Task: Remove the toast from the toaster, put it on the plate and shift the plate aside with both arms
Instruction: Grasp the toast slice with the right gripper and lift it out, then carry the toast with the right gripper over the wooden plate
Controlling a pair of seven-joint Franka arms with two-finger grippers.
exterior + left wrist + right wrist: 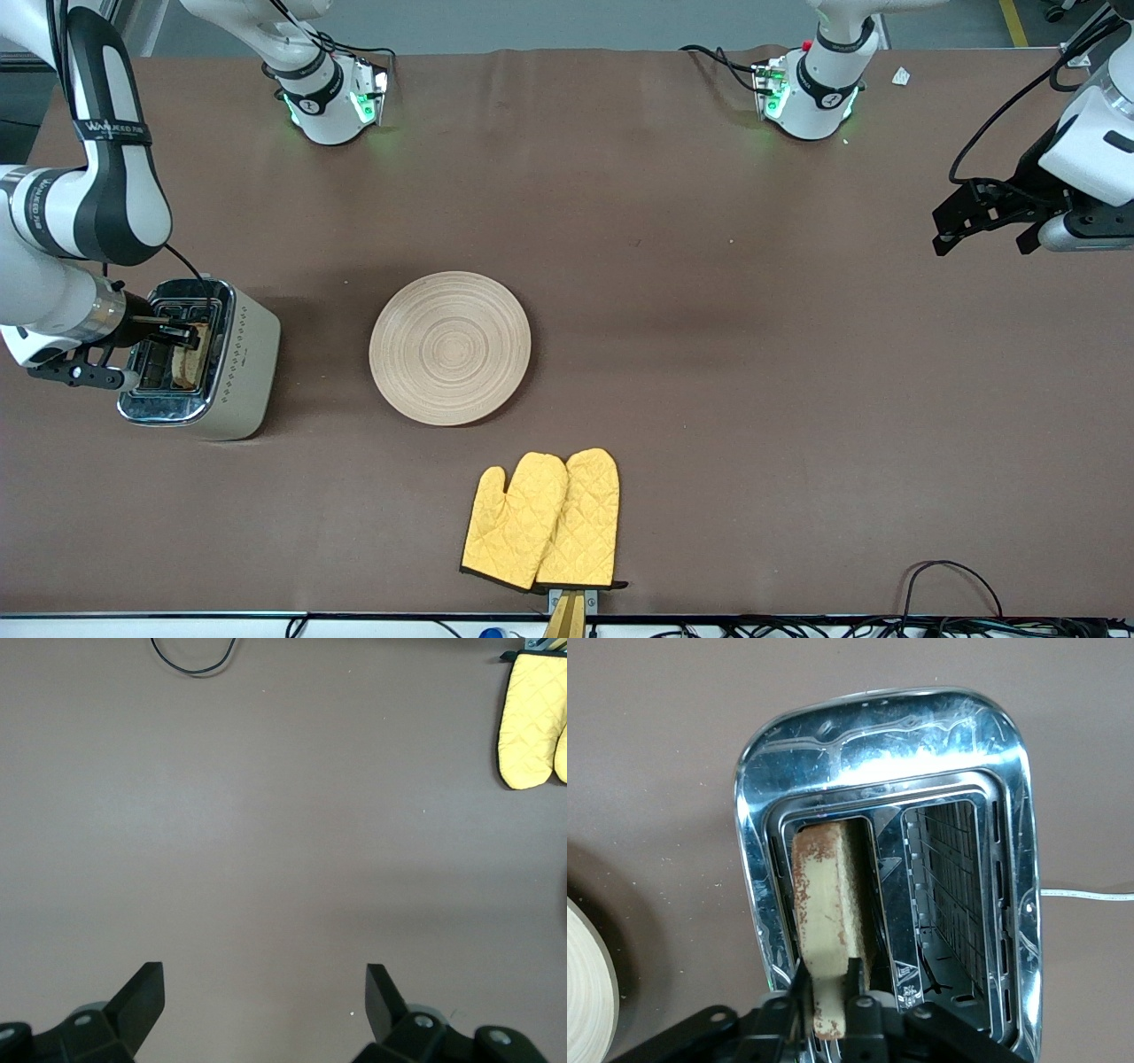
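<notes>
The toast [828, 895] stands on edge in the slot of the silver toaster [877, 735] that is closer to the plate. My right gripper [826, 970] is shut on the toast's upper edge, one finger on each face. In the front view this gripper [190, 341] is over the toaster [239, 372] at the right arm's end of the table, with the toast [189, 361] under it. The round beige plate [450, 347] lies empty mid-table; its rim shows in the right wrist view [585, 983]. My left gripper [983, 217] is open and empty, held over bare table [266, 992] at the left arm's end.
Two yellow oven mitts [545, 523] lie nearer to the front camera than the plate; they also show in the left wrist view [532, 722]. A black cable [948, 576] loops near the table's front edge at the left arm's end.
</notes>
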